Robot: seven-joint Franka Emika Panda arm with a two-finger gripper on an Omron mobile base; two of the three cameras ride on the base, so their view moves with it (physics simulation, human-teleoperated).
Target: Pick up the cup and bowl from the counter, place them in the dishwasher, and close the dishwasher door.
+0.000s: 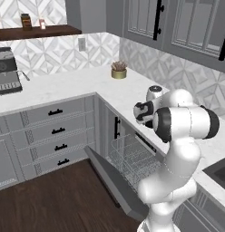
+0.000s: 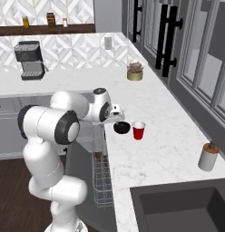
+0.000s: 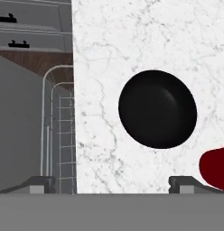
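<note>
The dishwasher door (image 1: 115, 181) is seen dropped open, with the grey wire rack (image 1: 132, 161) exposed inside the dishwasher (image 2: 101, 174) at the left of the worktop (image 2: 150, 149) edge. The hand (image 2: 115, 111) is held above the worktop, its fingers (image 3: 41, 184) spread wide and nothing held between them. The black bowl (image 2: 121, 127) is found resting on the worktop just below the hand. The red cup (image 2: 139, 130) stands upright just beside the bowl, to its right, apart from it.
</note>
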